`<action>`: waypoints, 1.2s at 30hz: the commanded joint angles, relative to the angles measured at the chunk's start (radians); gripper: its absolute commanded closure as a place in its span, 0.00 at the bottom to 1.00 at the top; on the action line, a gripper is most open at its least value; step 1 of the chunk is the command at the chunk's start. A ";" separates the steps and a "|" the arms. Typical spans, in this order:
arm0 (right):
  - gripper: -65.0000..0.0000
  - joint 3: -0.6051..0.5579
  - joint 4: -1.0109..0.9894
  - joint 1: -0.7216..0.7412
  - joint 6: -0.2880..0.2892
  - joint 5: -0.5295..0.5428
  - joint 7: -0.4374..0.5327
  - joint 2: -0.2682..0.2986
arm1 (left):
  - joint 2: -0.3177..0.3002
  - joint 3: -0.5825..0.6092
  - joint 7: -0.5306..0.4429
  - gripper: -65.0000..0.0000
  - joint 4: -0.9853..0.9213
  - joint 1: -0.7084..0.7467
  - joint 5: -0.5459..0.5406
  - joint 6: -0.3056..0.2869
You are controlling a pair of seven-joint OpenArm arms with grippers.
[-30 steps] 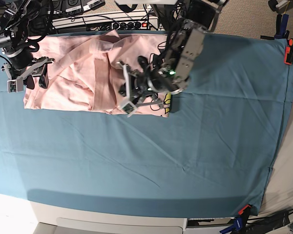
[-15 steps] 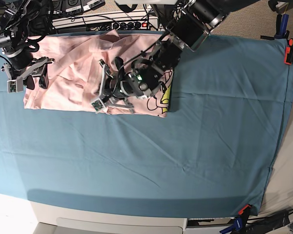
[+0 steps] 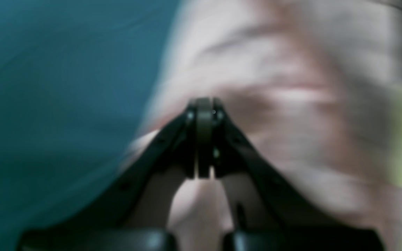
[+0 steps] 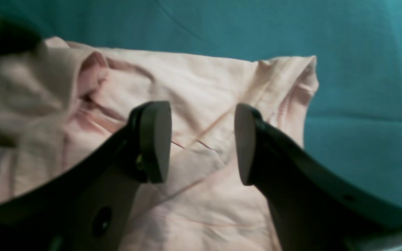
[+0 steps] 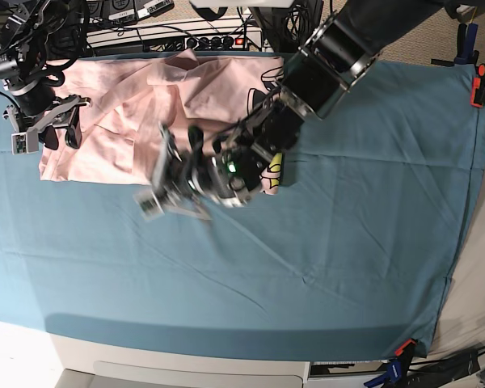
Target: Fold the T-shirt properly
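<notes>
Left tool [image 3: 203, 139] and T-shirt [image 3: 291, 87] — motion-blurred.

In the base view the T-shirt [image 5: 145, 113] lies in the upper left of the frame, on the cloth [image 5: 347, 226] that covers the counter. The right claw [image 5: 42, 129] sits at the far left, over the shirt's left edge. The left claw [image 5: 158, 190] is left of centre, at the shirt's lower edge, its arm running up to the upper right. Cables and a power strip [image 5: 202, 39] lie behind the shirt, along the top edge.
</notes>
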 commanded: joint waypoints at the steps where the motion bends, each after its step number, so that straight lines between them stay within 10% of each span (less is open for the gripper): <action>1: 0.55 0.008 0.018 0.003 -0.001 -0.013 0.035 0.019 | 0.013 -0.035 -0.010 1.00 0.039 -0.041 -0.014 -0.002; 9: 0.54 0.009 0.005 0.006 -0.110 -0.196 0.089 0.157 | -0.184 -0.319 0.211 0.97 0.098 -0.044 -0.312 -0.071; 16: 0.36 0.009 -0.263 0.109 -0.154 -0.215 0.130 0.274 | -0.325 -0.392 0.254 0.57 0.098 0.022 -0.460 -0.139; 21: 0.36 0.009 -0.583 0.273 -0.159 0.034 -0.025 0.338 | -0.320 -0.391 0.278 0.52 0.114 0.065 -0.562 -0.184; 26: 0.36 0.008 -0.836 0.354 -0.040 0.347 -0.275 0.393 | -0.273 -0.391 0.281 0.52 0.163 0.090 -0.565 -0.188; 36: 0.36 -0.002 -1.090 0.280 0.041 0.615 -0.360 0.462 | -0.245 -0.391 0.280 0.52 0.164 0.106 -0.562 -0.188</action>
